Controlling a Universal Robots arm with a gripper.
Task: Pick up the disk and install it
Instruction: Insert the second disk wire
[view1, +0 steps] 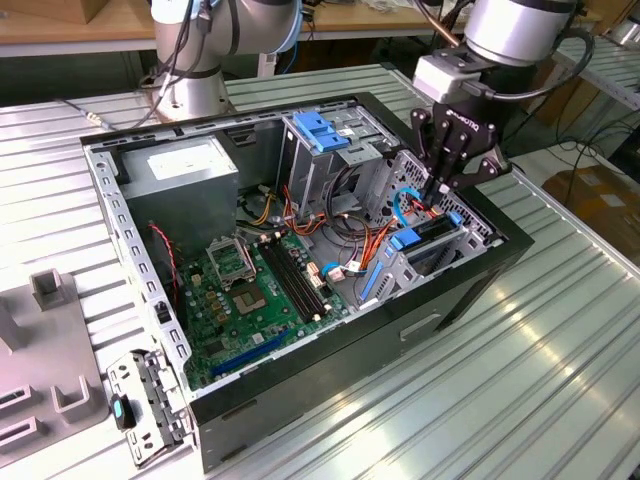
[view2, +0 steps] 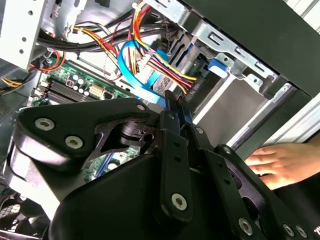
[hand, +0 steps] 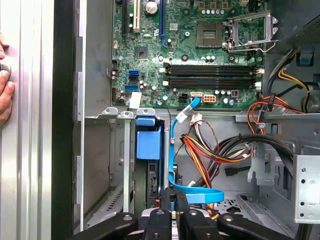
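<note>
The disk (view1: 433, 230) stands on edge inside the drive bay at the front of the open computer case (view1: 330, 370), on the exterior view's right; its dark face and blue side rails show. My gripper (view1: 443, 188) reaches down into the case right above the disk's upper edge. The fingers (view2: 171, 112) lie close together, shut, and a thin blue strip shows between them. I cannot tell whether they clamp it or only touch it. In the first wrist view the gripper (hand: 172, 200) sits beside the bay's blue latch (hand: 149, 142) and a blue flat cable (hand: 172, 150).
The case holds a green motherboard (view1: 255, 290), a grey power supply box (view1: 180, 175), a metal cage with a blue latch (view1: 325, 130) and bundles of coloured cables (hand: 210, 150). A person's hand (view2: 280, 162) is beside the case. A grey fixture (view1: 50, 340) lies at the exterior view's left.
</note>
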